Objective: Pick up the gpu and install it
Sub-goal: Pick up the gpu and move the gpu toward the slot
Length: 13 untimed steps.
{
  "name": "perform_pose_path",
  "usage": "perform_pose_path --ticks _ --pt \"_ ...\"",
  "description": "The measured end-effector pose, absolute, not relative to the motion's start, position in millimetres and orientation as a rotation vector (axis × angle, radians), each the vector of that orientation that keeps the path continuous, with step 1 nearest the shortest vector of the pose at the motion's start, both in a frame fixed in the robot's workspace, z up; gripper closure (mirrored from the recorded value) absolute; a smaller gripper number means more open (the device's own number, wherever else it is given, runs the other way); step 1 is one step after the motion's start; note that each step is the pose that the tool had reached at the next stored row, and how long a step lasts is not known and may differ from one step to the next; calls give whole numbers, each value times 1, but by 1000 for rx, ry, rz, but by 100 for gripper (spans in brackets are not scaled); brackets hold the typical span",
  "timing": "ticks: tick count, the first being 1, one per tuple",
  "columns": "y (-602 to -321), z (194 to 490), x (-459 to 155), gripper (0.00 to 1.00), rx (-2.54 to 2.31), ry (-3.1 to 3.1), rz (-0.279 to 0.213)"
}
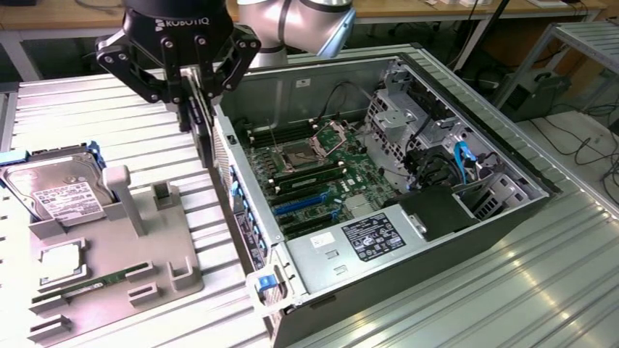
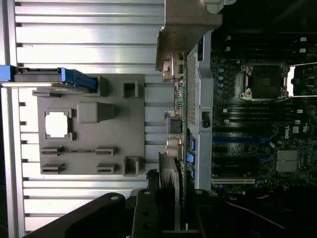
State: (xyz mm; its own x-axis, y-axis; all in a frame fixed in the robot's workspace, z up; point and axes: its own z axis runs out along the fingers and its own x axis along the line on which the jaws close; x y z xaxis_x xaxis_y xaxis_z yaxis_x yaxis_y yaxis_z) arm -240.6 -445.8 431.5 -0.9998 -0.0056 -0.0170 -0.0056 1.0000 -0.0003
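My gripper point(image 1: 193, 87) hangs at the top of the exterior view, shut on the gpu point(image 1: 200, 127). The card is held edge-on and upright, reaching down to just above the near side wall of the open computer case point(image 1: 225, 148). In the wrist view the gpu point(image 2: 179, 124) runs as a thin green edge away from my gripper point(image 2: 171, 210), ending in its pale metal bracket point(image 2: 190, 29). It lies along the case wall, beside the motherboard point(image 2: 257, 124) with its blue expansion slots point(image 1: 301, 204).
A grey parts holder point(image 1: 116, 254) sits toward the exterior view's left, carrying a hard drive point(image 1: 63, 192), a processor chip point(image 1: 60, 262) and a memory stick point(image 1: 87, 284). Inside the case are a drive cage point(image 1: 406, 116), cables and a power supply point(image 1: 367, 239). Ribbed metal table around.
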Motion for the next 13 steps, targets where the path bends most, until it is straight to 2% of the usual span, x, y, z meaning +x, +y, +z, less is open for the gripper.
perform_pose_path --ticks 13 --pt "-446 432 -220 72 -9 3125 0"
